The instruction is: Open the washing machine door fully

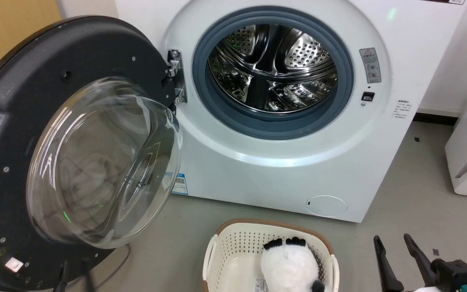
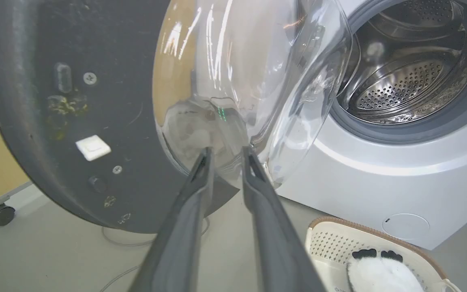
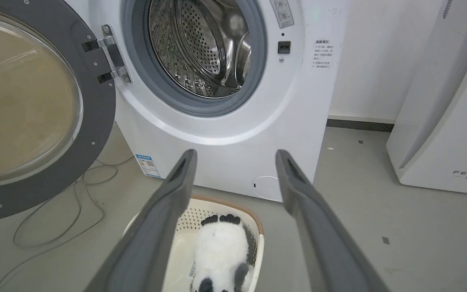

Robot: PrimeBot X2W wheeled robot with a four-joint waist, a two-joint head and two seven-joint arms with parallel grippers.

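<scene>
Swinging washing machine door wider, I judge | my left end effector narrow, empty, beside glass | press black rim, slowly.

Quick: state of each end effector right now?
Left end effector: narrowly open, empty, tips near the washing machine door glass.
Right end effector: open, empty.
</scene>
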